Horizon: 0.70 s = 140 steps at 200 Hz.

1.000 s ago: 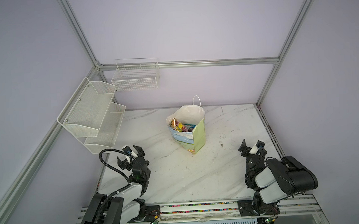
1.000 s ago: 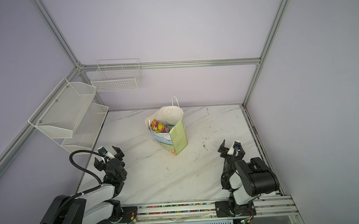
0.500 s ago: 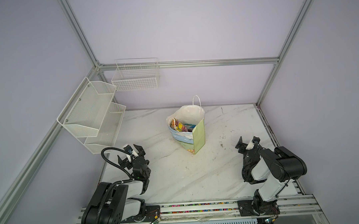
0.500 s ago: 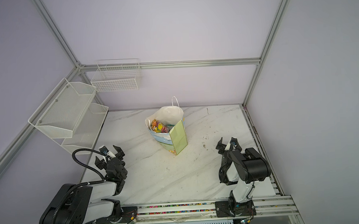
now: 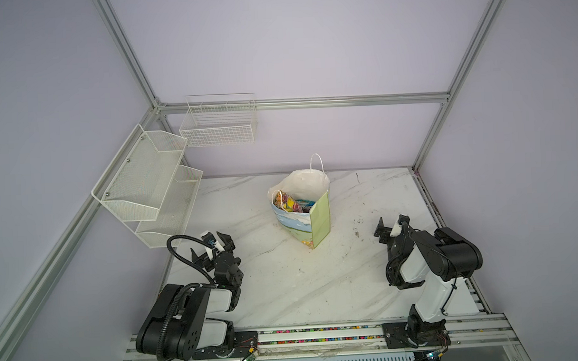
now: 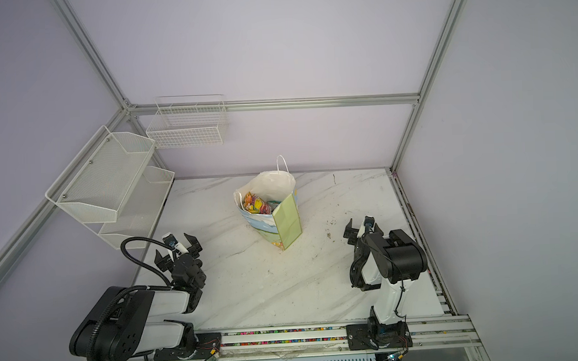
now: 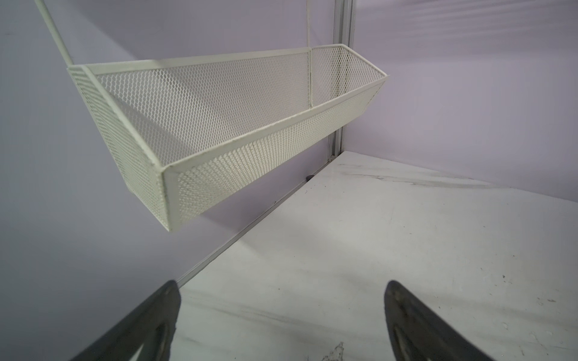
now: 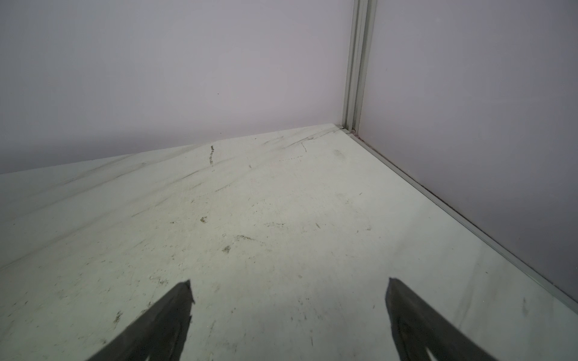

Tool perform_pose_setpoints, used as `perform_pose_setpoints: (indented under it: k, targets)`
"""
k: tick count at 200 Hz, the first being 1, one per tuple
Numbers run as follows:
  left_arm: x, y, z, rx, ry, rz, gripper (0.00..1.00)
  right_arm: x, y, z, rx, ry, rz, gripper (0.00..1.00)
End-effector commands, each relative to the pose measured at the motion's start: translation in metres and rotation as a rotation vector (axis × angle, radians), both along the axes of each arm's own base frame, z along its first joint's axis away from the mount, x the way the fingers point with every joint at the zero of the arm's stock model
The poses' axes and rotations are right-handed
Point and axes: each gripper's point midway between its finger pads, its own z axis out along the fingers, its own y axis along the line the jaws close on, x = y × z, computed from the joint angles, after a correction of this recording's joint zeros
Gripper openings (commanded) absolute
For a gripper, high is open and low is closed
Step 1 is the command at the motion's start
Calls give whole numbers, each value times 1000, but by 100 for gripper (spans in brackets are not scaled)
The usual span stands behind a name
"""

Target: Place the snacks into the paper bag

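Bag: We saw the paper bag (image 5: 320, 217) standing upright on the table, just below the middle of both top views. Its mouth was open and one white string handle stood up at the far rim.
Snacks: We found the snacks (image 5: 293, 204) inside the bag, a heap of bright wrappers below the rim. We could not count them or tell one packet from another.
Table: The white marbled table (image 5: 285, 282) bore dark scuffs to the right of the bag.
Left gripper: The left gripper (image 5: 213, 248) sat at the lower left of both top views, well apart from the bag. It was released, with its jaws spread wide. In the left wrist view we saw only bare table between its fingers (image 7: 162, 312).
Right gripper: The right gripper (image 5: 393, 228) sat at the right of both top views, also well apart from the bag. It was released too, and its fingers (image 8: 175, 309) framed bare table.
Shelf: A two-tier mesh shelf (image 5: 140, 191) hung on the wall at the left of both top views, above the left gripper.
Basket: A wire basket (image 5: 218, 127) hung on the back wall, up and left of the bag.
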Motion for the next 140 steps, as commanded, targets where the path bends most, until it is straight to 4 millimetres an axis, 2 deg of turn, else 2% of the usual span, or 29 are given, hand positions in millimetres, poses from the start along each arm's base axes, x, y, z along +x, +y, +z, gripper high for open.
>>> perform_pose_setpoints:
  k: [1, 22, 47, 62, 81, 92, 97, 140]
  targets:
    - [5, -1, 20, 2, -73, -14, 100, 1, 3, 64, 3, -267, 21, 97]
    - [18, -10, 21, 44, -29, -79, 100, 5, 5, 64, -2, -255, 29, 97]
    - [19, -13, 20, 58, -30, -102, 100, 10, 7, 62, -10, -234, 40, 97]
    - [26, -18, 21, 66, -13, -135, 100, 10, 7, 62, -11, -234, 40, 97]
    - [35, -21, 14, 90, 55, -152, 100, 10, 8, 62, -10, -235, 41, 98]
    - [32, -14, 18, 96, 24, -131, 100, 10, 8, 61, -10, -234, 41, 97]
    - [31, -12, 12, 104, 26, -124, 100, 10, 7, 62, -10, -234, 40, 97]
    - [24, -15, 14, 115, -10, -153, 100, 13, 8, 61, -12, -222, 39, 97]
